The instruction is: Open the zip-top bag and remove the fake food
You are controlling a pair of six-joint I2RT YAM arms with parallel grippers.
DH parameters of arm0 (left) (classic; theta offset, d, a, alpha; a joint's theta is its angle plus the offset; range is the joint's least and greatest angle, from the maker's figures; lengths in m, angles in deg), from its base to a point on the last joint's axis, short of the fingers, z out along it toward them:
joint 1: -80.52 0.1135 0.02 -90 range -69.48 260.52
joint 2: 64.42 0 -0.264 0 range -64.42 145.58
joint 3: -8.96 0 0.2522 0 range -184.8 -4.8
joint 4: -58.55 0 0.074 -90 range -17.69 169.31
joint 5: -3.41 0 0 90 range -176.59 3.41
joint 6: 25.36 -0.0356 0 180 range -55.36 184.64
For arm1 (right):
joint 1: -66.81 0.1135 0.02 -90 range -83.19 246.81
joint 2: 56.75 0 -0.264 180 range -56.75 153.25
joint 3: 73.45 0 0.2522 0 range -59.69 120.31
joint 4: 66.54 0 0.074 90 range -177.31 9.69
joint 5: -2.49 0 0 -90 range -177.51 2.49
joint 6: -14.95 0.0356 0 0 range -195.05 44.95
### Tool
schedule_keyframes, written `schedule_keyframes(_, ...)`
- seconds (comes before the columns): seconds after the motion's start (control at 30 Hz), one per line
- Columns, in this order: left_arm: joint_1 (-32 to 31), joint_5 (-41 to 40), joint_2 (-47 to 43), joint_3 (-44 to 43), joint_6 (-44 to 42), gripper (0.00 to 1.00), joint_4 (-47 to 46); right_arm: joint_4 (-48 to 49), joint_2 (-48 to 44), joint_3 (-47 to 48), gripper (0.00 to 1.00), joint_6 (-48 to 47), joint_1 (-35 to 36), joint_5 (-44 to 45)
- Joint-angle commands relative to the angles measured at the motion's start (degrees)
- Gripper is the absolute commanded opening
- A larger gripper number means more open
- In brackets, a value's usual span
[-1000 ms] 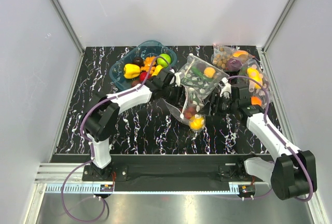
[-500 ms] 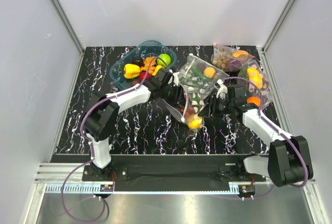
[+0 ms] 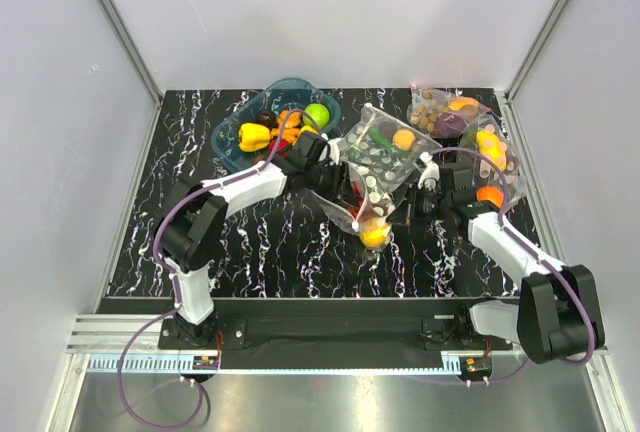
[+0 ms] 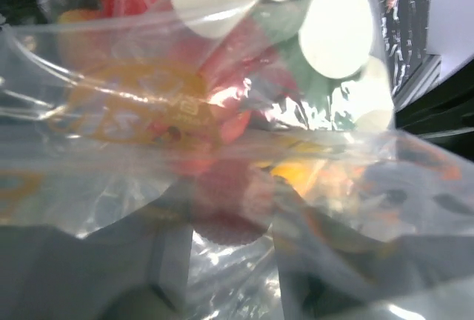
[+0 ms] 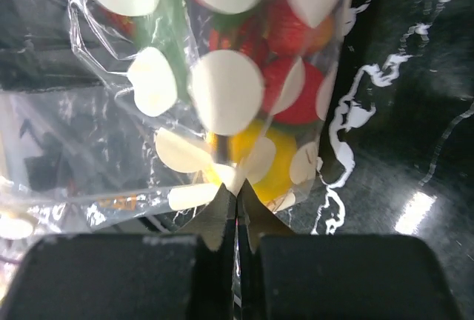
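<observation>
The zip-top bag [image 3: 368,197], clear with white dots, lies mid-table. Inside it are fake food pieces: a yellow fruit [image 3: 375,236] [image 5: 278,161] and red berries [image 5: 296,90]. My right gripper [image 3: 412,214] [image 5: 237,194] is shut on the bag's thin plastic edge, right beside the yellow fruit. My left gripper [image 3: 342,178] [image 4: 229,224] is at the bag's far left end. In the left wrist view, plastic covers everything. The fingers [image 4: 167,261] show dimly through it, apart, with a dark red round piece [image 4: 229,201] lodged between them.
A blue-tinted tub [image 3: 232,130] at the back left holds a yellow pepper, a green apple and other pieces. A second dotted bag [image 3: 385,147] with a green and an orange piece lies behind. A bag of brown balls [image 3: 430,110] and another bag [image 3: 492,152] sit at the back right.
My right gripper has closed from open onto the bag's edge. The bag and its yellow fruit have shifted slightly. The left gripper has edged left; its jaws are unchanged.
</observation>
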Motion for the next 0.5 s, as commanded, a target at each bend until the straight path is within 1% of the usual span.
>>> schedule_keyframes(0.0, 2.9, -0.2, -3.9, 2.1, -1.9, 0.0, -0.5, -3.3, -5.1, 0.7, 0.0, -0.5, 0.0, 5.6)
schedule_keyframes(0.1, 5.1, 0.7, -6.0, 4.8, -2.4, 0.0, -1.2, -6.0, -9.1, 0.9, 0.0, 0.3, -0.2, 10.4)
schedule_keyframes(0.17, 5.6, 2.1, -6.3, 4.5, -4.9, 0.0, -0.1, -7.5, -9.6, 1.5, 0.0, 0.7, -0.1, 13.2)
schedule_keyframes(0.2, 5.6, 2.5, -6.2, 4.1, -6.0, 0.0, 1.5, -7.9, -9.5, 2.0, 0.0, 0.7, -0.3, 13.8)
schedule_keyframes(0.4, 5.5, 6.8, -8.0, 3.7, -13.3, 0.0, 4.3, -10.4, -6.8, 5.4, 0.0, 2.1, -0.3, 17.8)
schedule_keyframes(0.47, 5.6, 9.5, -9.6, 4.2, -14.7, 0.0, 4.2, -11.8, -5.3, 6.9, 0.0, 2.4, -0.3, 19.1)
